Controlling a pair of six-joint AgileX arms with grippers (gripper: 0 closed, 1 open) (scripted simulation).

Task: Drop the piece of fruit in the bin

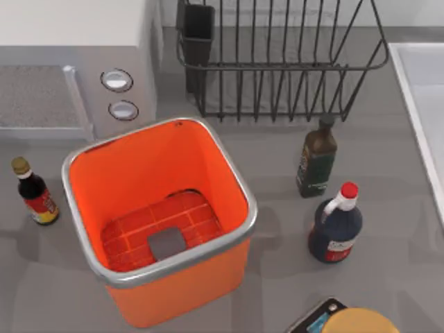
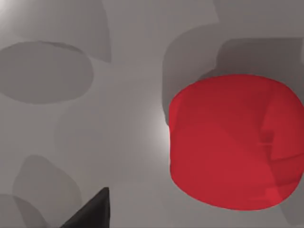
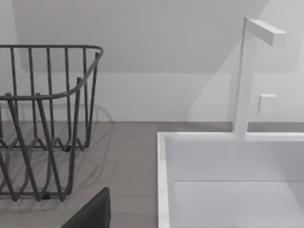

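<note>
Top view: bottles (image 1: 318, 158) beside bin (image 1: 163, 277)

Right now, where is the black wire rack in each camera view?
Top view: the wire rack stands at the far edge of the table, behind the orange bin, with the white sink to its right.
Right wrist view: the rack stands on the grey counter beside the sink.
Left wrist view: this camera faces the red fruit on the grey table.
Shared landmark: the white sink next to the rack.
</note>
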